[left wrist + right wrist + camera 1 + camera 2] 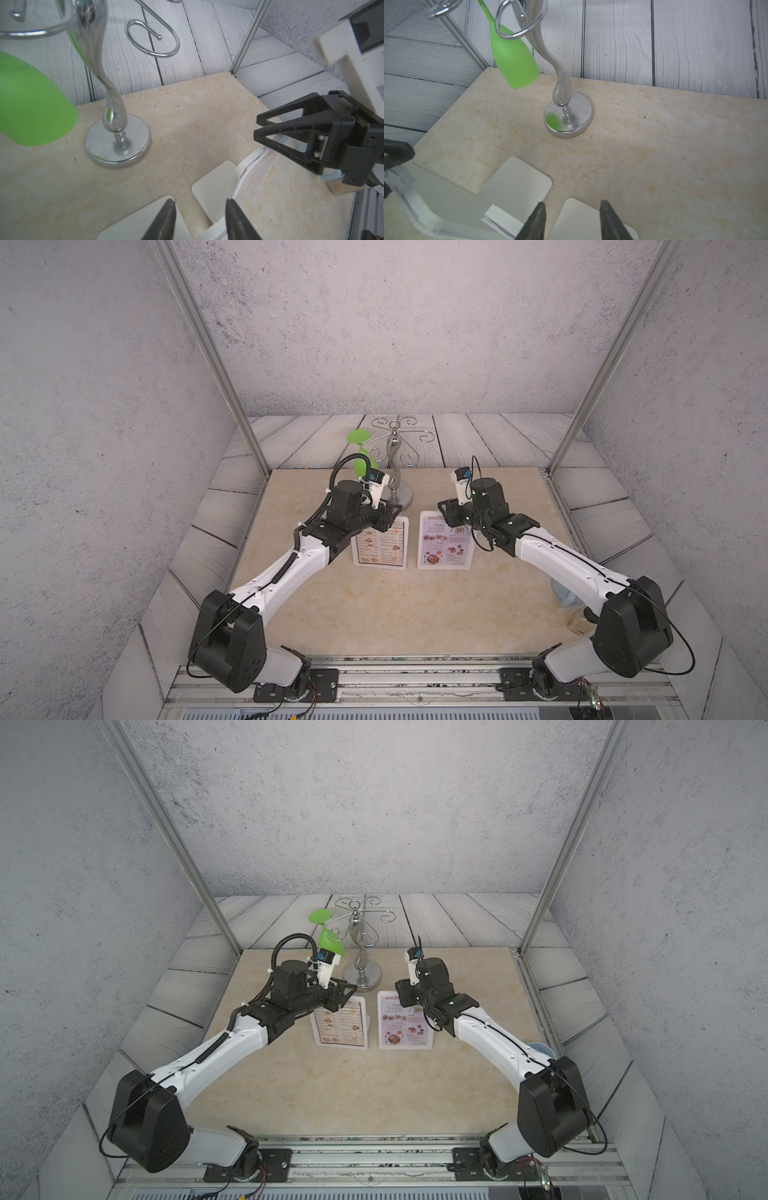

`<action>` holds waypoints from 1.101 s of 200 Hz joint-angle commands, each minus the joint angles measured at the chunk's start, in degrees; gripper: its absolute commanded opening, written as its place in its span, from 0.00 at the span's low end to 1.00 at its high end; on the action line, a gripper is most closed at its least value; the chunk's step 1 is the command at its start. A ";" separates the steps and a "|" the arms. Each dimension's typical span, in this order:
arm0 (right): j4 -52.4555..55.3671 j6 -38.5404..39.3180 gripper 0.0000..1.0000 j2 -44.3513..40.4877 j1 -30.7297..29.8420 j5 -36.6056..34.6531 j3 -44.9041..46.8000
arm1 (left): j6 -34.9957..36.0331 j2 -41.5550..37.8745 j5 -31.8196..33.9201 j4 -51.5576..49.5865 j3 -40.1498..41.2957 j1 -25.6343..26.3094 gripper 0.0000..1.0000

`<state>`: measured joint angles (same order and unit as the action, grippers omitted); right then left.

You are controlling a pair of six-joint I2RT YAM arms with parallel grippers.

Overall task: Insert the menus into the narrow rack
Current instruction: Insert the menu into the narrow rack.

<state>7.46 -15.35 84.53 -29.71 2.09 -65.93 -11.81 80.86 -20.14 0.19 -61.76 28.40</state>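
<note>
1. This is a robot test cell, not a lived-in room. Aluminium posts (208, 356) frame flat panels printed as grey plaster (395, 323) and wood planks (478, 439).
2. A left arm (291, 568) and a right arm (561, 556) are mounted on a metal rail (415, 672) at the near edge of the marble-look tabletop (395, 614).
3. It is dressed as a restaurant, with a dark-bordered menu (381, 547), a lilac menu (444, 545), and a chrome glass stand (393, 456) holding an upside-down green wine glass (358, 436).

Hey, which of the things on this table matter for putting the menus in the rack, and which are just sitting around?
Job:
white dark-bordered menu sheet
pale lilac red-titled menu sheet
white bent holder

Lying about:
chrome hook stand
green plastic wine glass hanging on it
pale blue cup
</note>
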 commanded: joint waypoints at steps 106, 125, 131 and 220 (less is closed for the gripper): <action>5.89 3.38 0.45 -0.57 -0.48 -2.80 -5.17 | 0.89 -1.40 1.46 -1.43 -0.29 0.07 0.45; 6.66 4.26 0.45 -1.38 -0.45 -3.16 -6.00 | 0.75 -2.07 2.31 -1.55 -0.15 0.07 0.46; 6.82 4.53 0.45 -1.59 -0.47 -3.38 -6.09 | 0.72 -2.42 2.66 -1.62 -0.11 0.07 0.47; 7.55 6.54 0.57 -7.86 -0.34 -8.50 -2.34 | 2.19 -7.68 9.76 -4.15 1.37 0.07 0.57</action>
<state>14.76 -9.65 81.10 -29.93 -3.42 -69.93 -10.81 74.59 -13.23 -2.90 -61.39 28.40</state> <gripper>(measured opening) 0.538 0.562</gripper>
